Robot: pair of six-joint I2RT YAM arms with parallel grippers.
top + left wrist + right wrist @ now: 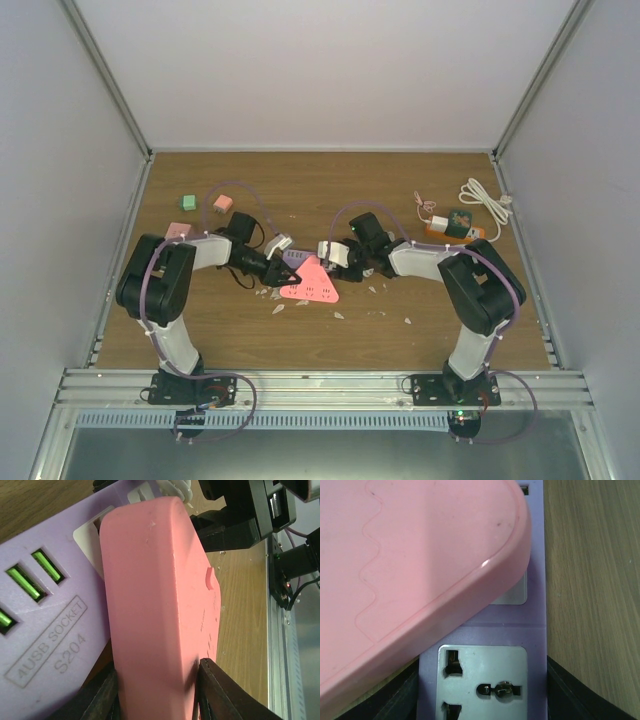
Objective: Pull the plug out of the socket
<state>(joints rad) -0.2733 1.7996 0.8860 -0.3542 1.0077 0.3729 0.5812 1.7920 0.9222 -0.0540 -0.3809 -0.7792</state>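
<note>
**One gripper on the pink block, one on the purple strip, orange socket sitting on its own**

So here's how your setup reads to me. Your left gripper (157, 680) is closed down on the pink block (155, 580), with a finger pressed to each of its long sides near one end. That block sits on top of the purple power strip (485, 630). It covers one outlet, and the next outlet along shows bare. Your right gripper (482, 690) is clamped across the strip itself, one finger on each edge, jaws only as wide as the strip.

That split makes sense to me. One arm pins the base to the worktop (330, 190) so it can't ride up, and the other has the part that has to come away. With the arms facing each other across the middle, you also get opposing pull.

Thing is, the orange socket block (468, 233) is way over at the right rear of the worktop. It's beside the coiled white cord (485, 197), well apart from both grippers. It looks like a small white plug (438, 224) sits at its left end, but it's too small to be sure. Nothing is touching it, so I'd say that pull isn't begun.

If you pull the pink block now, I'd go straight off the strip's face. You're gripping near one end, so it may tilt and bind.
</note>
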